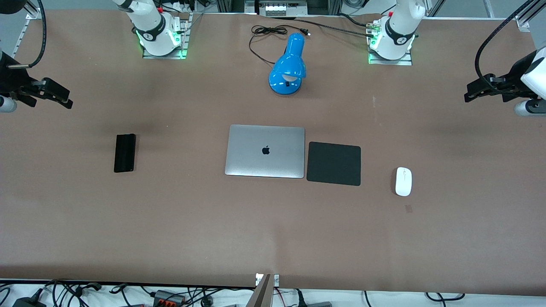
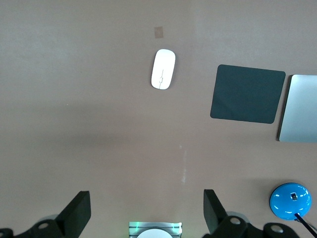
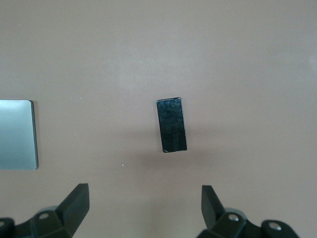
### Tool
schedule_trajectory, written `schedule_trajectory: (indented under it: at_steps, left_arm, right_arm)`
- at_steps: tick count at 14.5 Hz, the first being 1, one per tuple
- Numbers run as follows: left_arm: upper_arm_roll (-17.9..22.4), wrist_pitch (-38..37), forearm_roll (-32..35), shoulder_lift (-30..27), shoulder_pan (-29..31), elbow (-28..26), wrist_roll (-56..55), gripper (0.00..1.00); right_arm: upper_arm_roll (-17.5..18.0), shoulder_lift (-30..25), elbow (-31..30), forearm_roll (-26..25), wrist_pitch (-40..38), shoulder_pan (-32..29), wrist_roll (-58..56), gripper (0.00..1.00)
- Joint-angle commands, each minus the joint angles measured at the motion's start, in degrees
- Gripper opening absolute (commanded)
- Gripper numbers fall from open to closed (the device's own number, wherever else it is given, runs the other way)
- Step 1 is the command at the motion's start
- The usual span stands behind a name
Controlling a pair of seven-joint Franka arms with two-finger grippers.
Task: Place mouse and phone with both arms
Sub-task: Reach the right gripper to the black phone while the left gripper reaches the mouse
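Note:
The black phone [image 1: 125, 152] lies flat on the brown table toward the right arm's end; it also shows in the right wrist view [image 3: 172, 124]. The white mouse [image 1: 403, 181] lies toward the left arm's end, beside the mouse pad; it also shows in the left wrist view [image 2: 163, 69]. My right gripper [image 1: 66, 101] [image 3: 143, 188] hangs open and empty high over the table's end, apart from the phone. My left gripper [image 1: 468, 96] [image 2: 146, 194] hangs open and empty high over the other end, apart from the mouse.
A closed silver laptop [image 1: 265, 151] lies mid-table with a square black mouse pad [image 1: 334, 163] beside it, between laptop and mouse. A blue desk lamp [image 1: 289, 68] with its black cable stands between the arm bases. Cables lie along the table's near edge.

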Motion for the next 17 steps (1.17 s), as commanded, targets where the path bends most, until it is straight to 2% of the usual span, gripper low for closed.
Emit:
schedule_trajectory:
  at_steps: [1, 8, 12, 15, 17]
  left_arm:
    - [0.51, -0.62, -0.11, 0.34, -0.23, 1.00, 1.14, 1.00]
    - [0.68, -0.19, -0.73, 1.91, 0.03, 1.18, 1.32, 1.00]
    - [0.59, 2.53, -0.73, 13.59, 2.41, 7.40, 2.19, 1.00]
    - [0.25, 11.13, -0.99, 20.27, 2.32, 7.77, 2.55, 1.00]
    - [-0.02, 13.51, -0.90, 25.62, 1.89, 7.68, 3.85, 1.00]
  right_arm:
    - [0.65, -1.51, -0.67, 0.47, -0.37, -0.85, -1.13, 1.00]
    - [0.91, 0.50, -0.67, 0.47, 0.77, -0.59, -0.95, 1.00]
    - [0.83, 3.92, -1.90, 0.03, 2.78, -0.77, -0.51, 1.00]
    - [0.74, 4.72, -6.98, -0.06, 7.61, -1.03, -0.42, 1.00]
    - [0.74, 6.99, -10.33, -1.54, 11.56, -1.03, -0.42, 1.00]
